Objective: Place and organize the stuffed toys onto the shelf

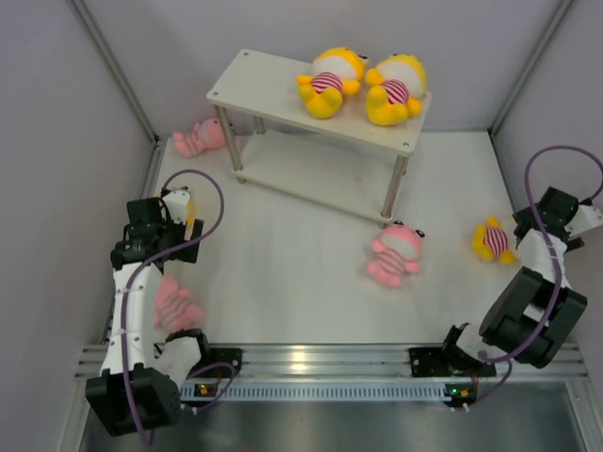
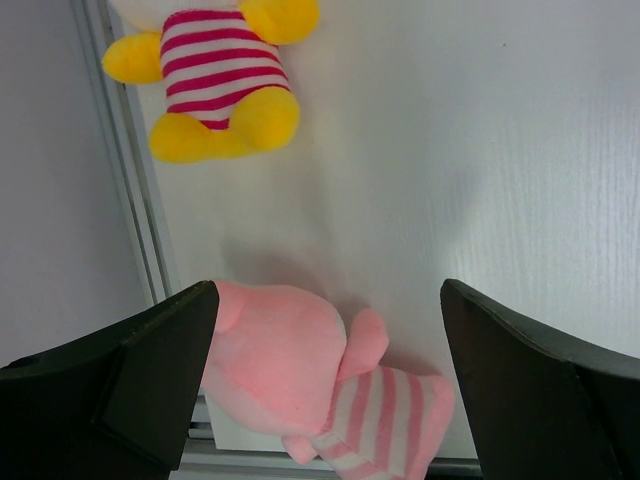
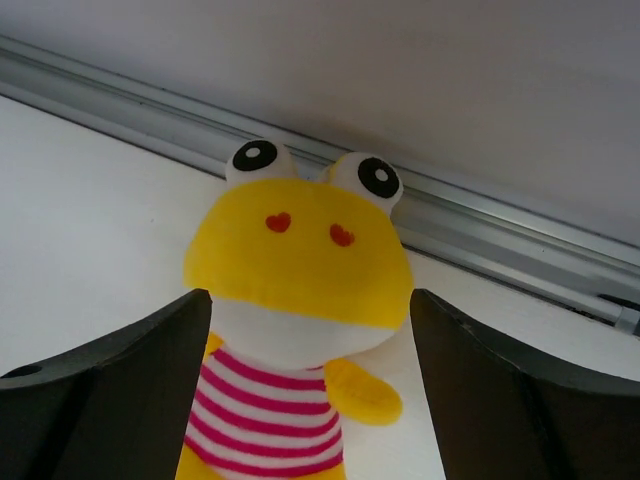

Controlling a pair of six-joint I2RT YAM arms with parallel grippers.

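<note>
The light is bright, white and even; it comes probably from above. In the top view the shelf (image 1: 264, 85) throws only a pale, soft shadow on the table (image 1: 283, 273), and the metal rail (image 1: 301, 359) at the near edge shows a small glare. In the wrist views the dark left fingers (image 2: 110, 400) and right fingers (image 3: 100, 400) look soft, and the pink toy (image 2: 285, 365) close to the lens is slightly blurred.

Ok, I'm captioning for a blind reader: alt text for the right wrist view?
A yellow stuffed toy with bulging eyes and a striped belly lies face up on the table between the right gripper's open fingers; a metal rail runs behind.
</note>
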